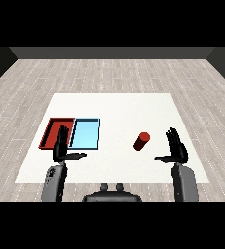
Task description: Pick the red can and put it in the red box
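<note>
The red can (141, 141) stands upright on the white table (119, 109), right of the middle. My right hand (177, 148) hovers to the can's right, a short gap away, fingers straight and thumb stretched toward the can, holding nothing. The red tray (51, 130) lies at the table's left, with the light blue tray (86, 133) touching its right side. My left hand (61, 146) is raised in front of the red tray's near right corner, fingers straight, thumb pointing right, and it hides part of that tray.
Both trays look to hold nothing. Bare white table stretches between the light blue tray and the can, and behind them. Grey wood floor (114, 73) surrounds the table on all sides.
</note>
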Action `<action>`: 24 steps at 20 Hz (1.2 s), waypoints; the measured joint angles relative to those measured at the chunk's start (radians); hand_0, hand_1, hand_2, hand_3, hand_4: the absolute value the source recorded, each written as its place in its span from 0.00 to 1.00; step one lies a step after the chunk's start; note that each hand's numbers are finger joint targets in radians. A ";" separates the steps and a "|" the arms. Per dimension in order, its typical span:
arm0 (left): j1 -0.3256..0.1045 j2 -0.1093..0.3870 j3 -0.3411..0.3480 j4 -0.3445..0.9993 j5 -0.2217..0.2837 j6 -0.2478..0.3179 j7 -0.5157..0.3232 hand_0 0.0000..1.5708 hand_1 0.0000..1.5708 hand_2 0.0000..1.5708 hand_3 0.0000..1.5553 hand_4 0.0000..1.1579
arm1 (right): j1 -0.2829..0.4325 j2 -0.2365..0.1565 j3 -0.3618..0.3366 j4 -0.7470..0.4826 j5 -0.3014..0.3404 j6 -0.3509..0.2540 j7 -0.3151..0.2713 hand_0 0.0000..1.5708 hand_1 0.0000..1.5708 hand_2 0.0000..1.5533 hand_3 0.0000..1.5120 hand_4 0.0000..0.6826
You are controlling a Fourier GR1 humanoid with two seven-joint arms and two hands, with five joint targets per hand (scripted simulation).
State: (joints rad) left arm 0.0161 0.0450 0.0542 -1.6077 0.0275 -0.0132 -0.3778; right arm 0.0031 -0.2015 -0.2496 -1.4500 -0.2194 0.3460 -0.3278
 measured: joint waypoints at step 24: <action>-0.010 -0.003 0.012 0.004 0.038 -0.019 0.002 0.00 0.00 0.00 0.00 0.00 | -0.186 0.059 0.035 0.283 0.005 -0.046 -0.035 0.00 0.00 0.00 0.00 0.00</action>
State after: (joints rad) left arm 0.0058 0.0424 0.0664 -1.6041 0.0655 -0.0324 -0.3760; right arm -0.1826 -0.1423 -0.2147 -1.1670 -0.2142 0.2997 -0.3631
